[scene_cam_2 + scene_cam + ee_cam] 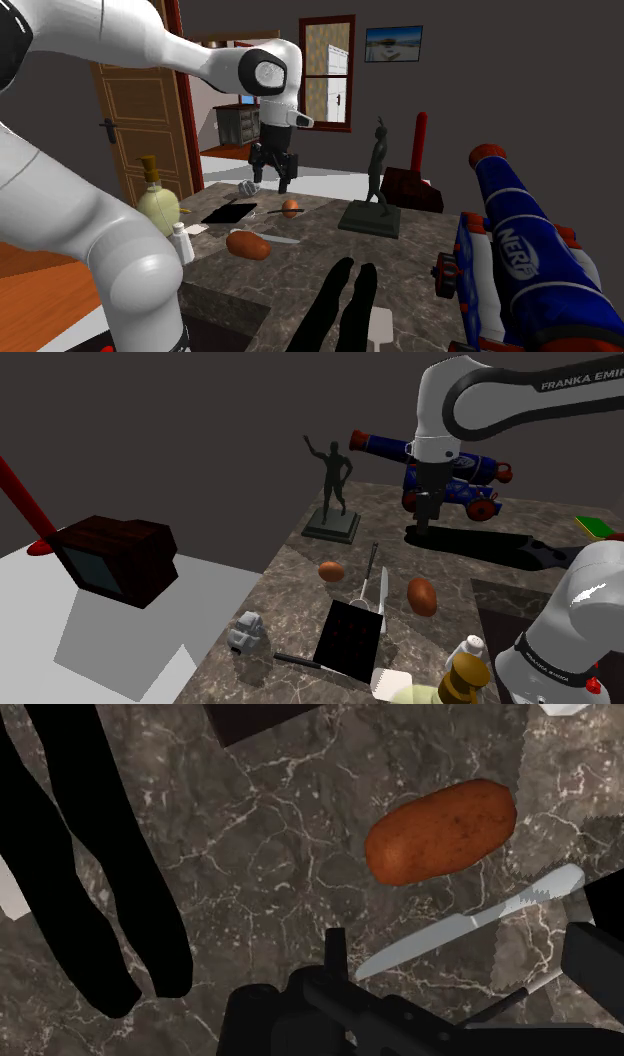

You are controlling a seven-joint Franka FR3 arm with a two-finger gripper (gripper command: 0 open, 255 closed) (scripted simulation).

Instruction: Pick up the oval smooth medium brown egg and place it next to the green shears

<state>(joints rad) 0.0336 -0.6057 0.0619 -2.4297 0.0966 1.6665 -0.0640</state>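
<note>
The egg [331,570] is small, brown and oval. It lies on the dark veined counter [290,597] near the edge at the shoulder view's left, between the base of a dark statue [332,487] and a flat black square [348,635]. The pincer [424,530] hangs fingers-down over the far part of the counter, in front of a blue and red toy blaster [455,464], well apart from the egg and touching nothing. In the second exterior view its two fingers stand apart with nothing between them, so it is released.

A larger, longer, speckled brown thing [440,831] lies closer to the pincer than the egg does, with a knife blade [470,922] between it and the fingers.

A flat black two-lobed shape [340,300] lies on the counter's near side in the second exterior view. The bottom of the picture cuts it off, and it is too featureless to name. In the shoulder view the arm covers the middle of the blaster, and a green and yellow thing [598,527] is cut by the right edge. A yellow-green bottle with a brown stopper [462,680] and a small white bottle [471,647] are partly hidden behind the arm's base. A small grey figure [248,632] by the counter's near corner is hard to make out.
</note>
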